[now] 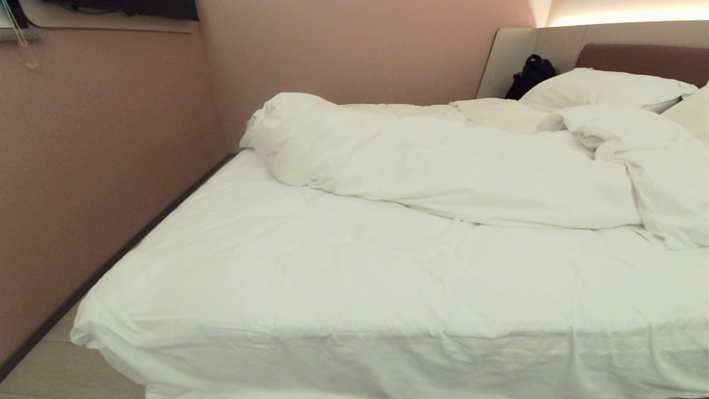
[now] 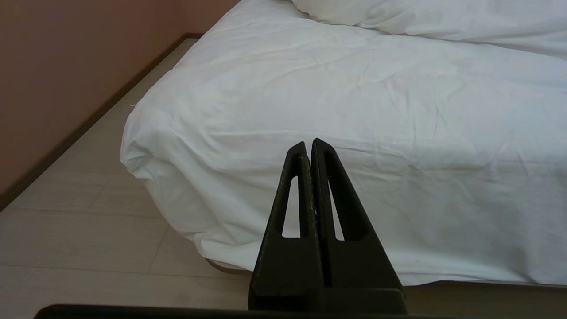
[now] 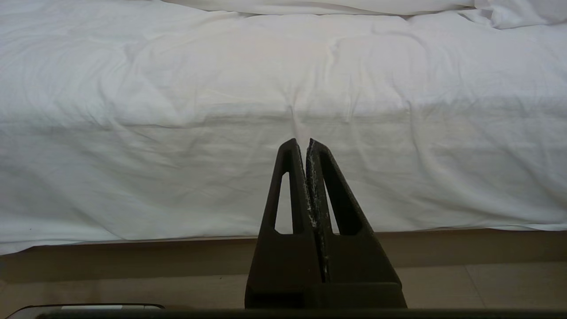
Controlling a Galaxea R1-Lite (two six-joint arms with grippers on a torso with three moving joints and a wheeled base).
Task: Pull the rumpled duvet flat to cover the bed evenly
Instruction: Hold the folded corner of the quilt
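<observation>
The duvet (image 1: pixel 443 160), white and puffy, lies bunched in a long roll along the far half of the bed (image 1: pixel 354 277), from the foot end toward the headboard. The near half of the mattress shows only the creased white sheet, which hangs over the near long side. Neither arm appears in the head view. In the left wrist view my left gripper (image 2: pixel 309 144) is shut and empty, held low in front of the bed's near left corner (image 2: pixel 146 150). My right gripper (image 3: pixel 306 142) is shut and empty too, facing the hanging sheet (image 3: pixel 283 146) at the near side of the bed, apart from it.
A pink wall (image 1: pixel 83 166) runs close along the bed's left side, leaving a narrow strip of floor (image 2: pixel 88 186). White pillows (image 1: pixel 604 88) and a black bag (image 1: pixel 530 75) sit at the headboard (image 1: pixel 642 58). The platform base (image 3: pixel 133 252) shows under the sheet.
</observation>
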